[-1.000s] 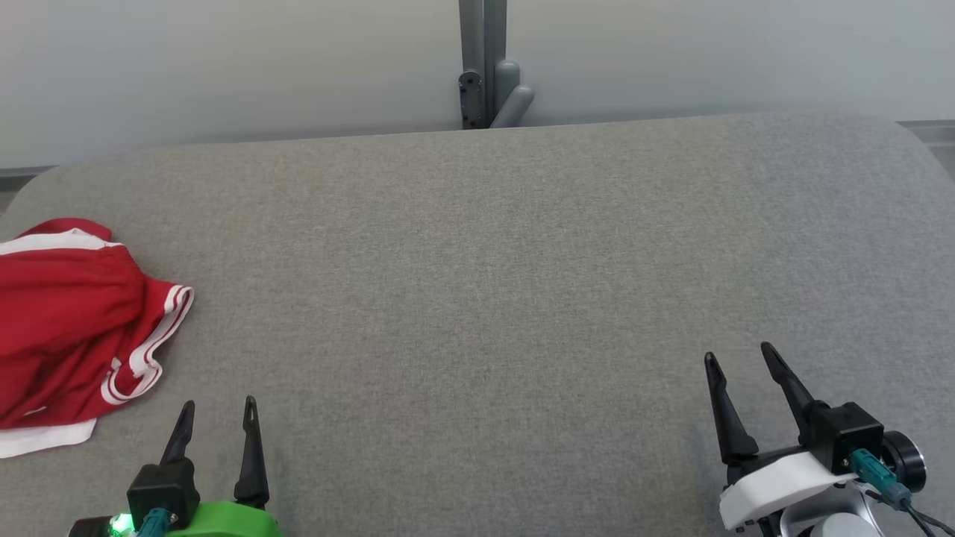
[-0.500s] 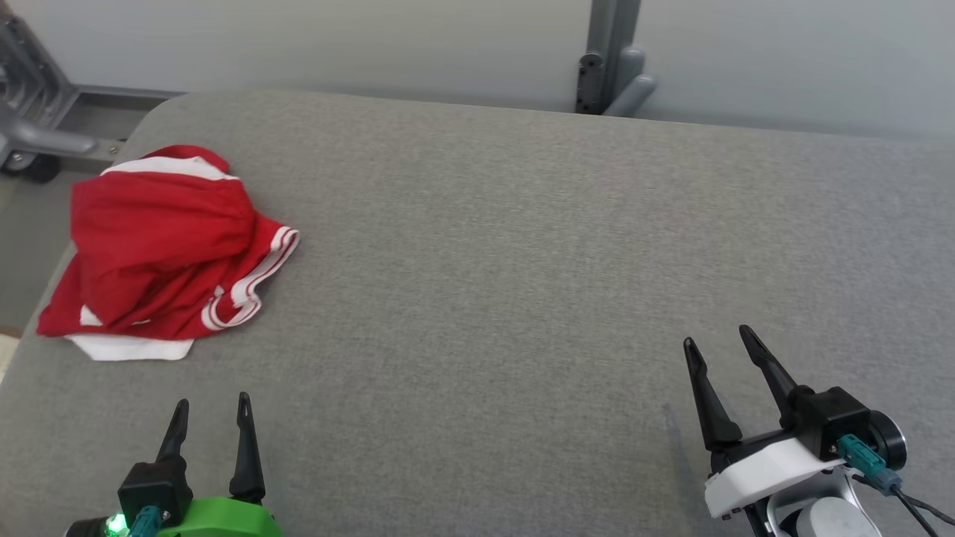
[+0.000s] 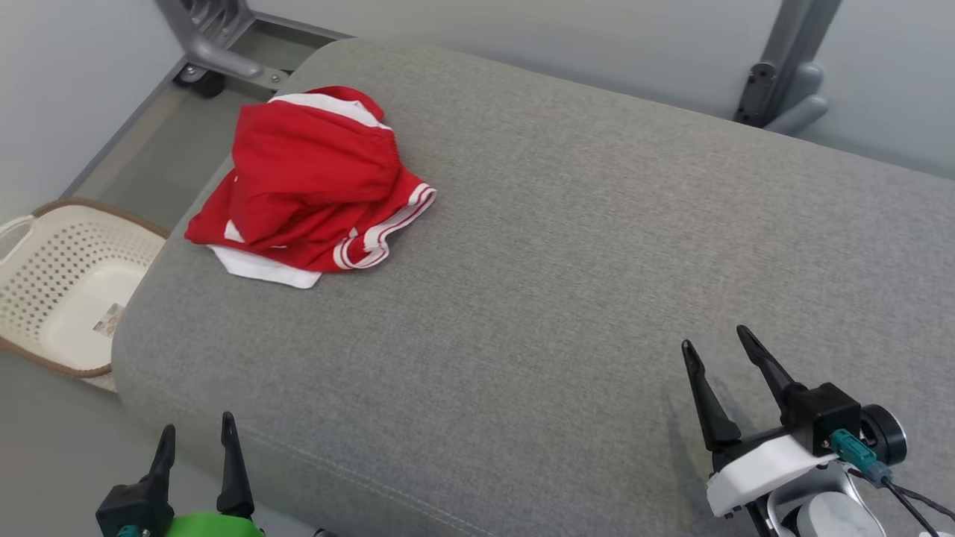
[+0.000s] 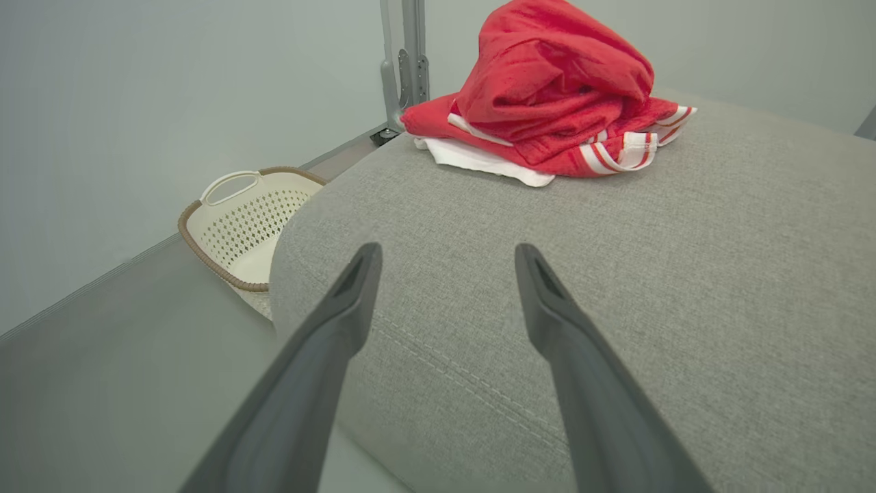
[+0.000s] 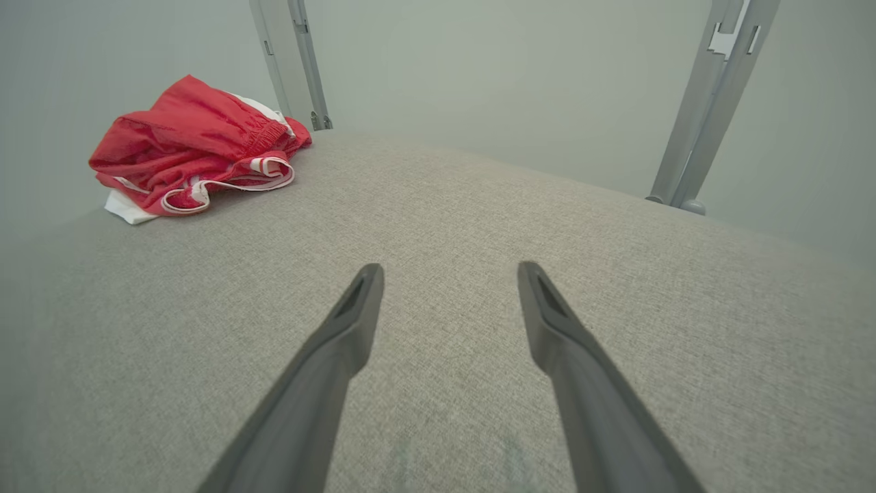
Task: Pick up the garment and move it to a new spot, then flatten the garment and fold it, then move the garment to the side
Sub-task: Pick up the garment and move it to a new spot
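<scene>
Nearest, the left gripper hangs at the front left corner of the grey padded table, its two fingers spread apart and empty. The right gripper sits above the table's front right part, its fingers likewise wide and empty. Farther back, the red garment with white trim lies bunched by the table's left edge, well apart from both grippers. A cream basket stands on the floor beside that edge. A grey metal post rises behind the table.
</scene>
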